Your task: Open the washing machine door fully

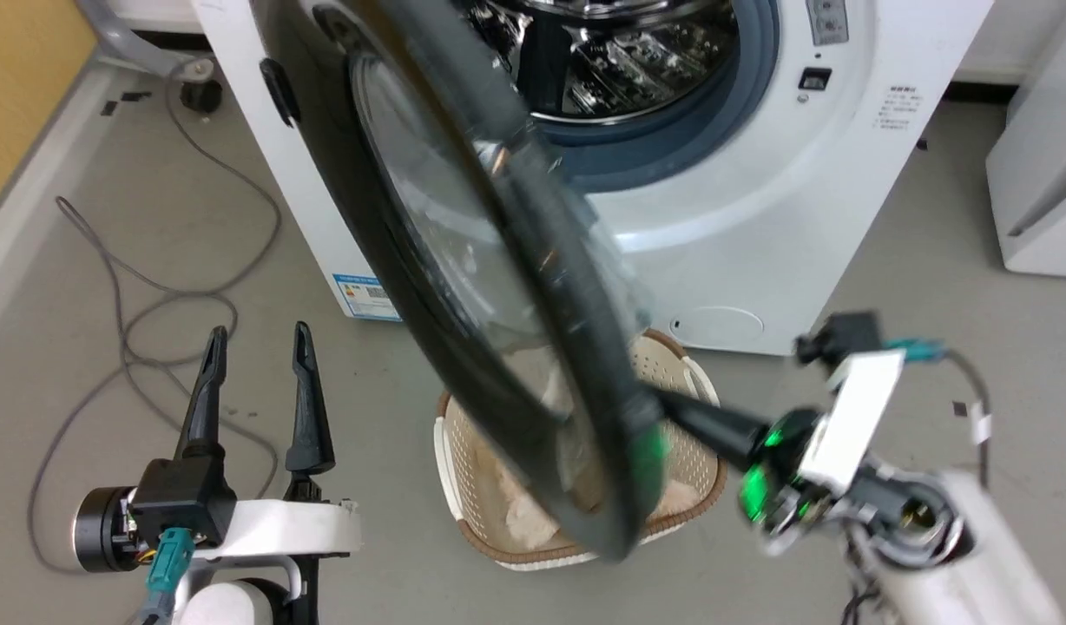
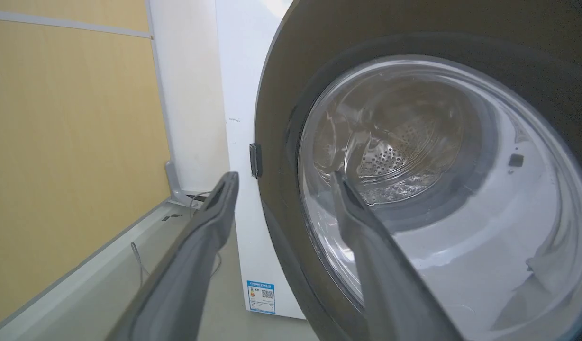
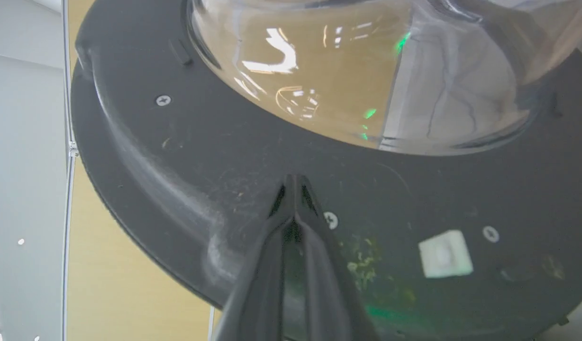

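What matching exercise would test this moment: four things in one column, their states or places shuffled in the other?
Column one:
1. washing machine door
2. left pincer
3. right pincer
4. basket

Column two:
A. shut, tips at the door's inner face
B. standing below the door's lower edge
C. open, holding nothing
D. swung partly open

Pairs: 1-D, 2-C, 3-A, 4-B

Beige laundry basket holding pale cloth, grey cable on floor, white appliance at right
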Robot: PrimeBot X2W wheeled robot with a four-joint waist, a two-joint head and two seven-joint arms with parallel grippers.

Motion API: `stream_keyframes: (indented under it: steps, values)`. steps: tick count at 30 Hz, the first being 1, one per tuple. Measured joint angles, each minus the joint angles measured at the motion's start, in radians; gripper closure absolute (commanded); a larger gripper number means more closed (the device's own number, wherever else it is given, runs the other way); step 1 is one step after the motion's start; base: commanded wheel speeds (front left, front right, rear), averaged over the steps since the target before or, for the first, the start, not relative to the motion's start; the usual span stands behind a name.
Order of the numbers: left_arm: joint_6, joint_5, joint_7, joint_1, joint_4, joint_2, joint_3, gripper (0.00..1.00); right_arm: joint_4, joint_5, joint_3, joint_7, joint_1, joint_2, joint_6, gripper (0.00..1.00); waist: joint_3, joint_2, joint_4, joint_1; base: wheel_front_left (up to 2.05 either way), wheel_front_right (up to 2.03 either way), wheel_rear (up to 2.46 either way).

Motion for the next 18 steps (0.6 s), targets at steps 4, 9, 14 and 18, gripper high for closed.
stream_keyframes:
  steps: [4,9,14,18]
  values:
    - [-0.005,0.000,0.000,0.006,0.005,0.000,-0.002,0.00,-0.036,0.000,0.035,0.007,0.055,0.029,0.000,1.00,-0.016,0.0000,0.005,0.0000,0.00,0.00,0.00]
    - [-0.006,0.000,0.000,0.019,0.013,0.000,-0.002,0.00,-0.057,0.002,0.078,0.006,0.089,0.051,0.000,1.00,-0.032,0.0000,0.008,0.0000,0.00,0.00,0.00]
    - [-0.010,0.000,0.000,0.021,0.021,0.000,0.002,0.00,-0.064,0.011,0.132,0.005,0.096,0.065,0.000,1.00,-0.043,0.0000,0.010,0.0000,0.00,0.00,0.00]
    - [-0.014,-0.001,0.000,0.029,0.030,0.000,0.002,0.00,-0.066,0.021,0.176,-0.009,0.115,0.071,0.000,1.00,-0.053,0.0000,0.012,0.0001,0.00,0.00,0.00]
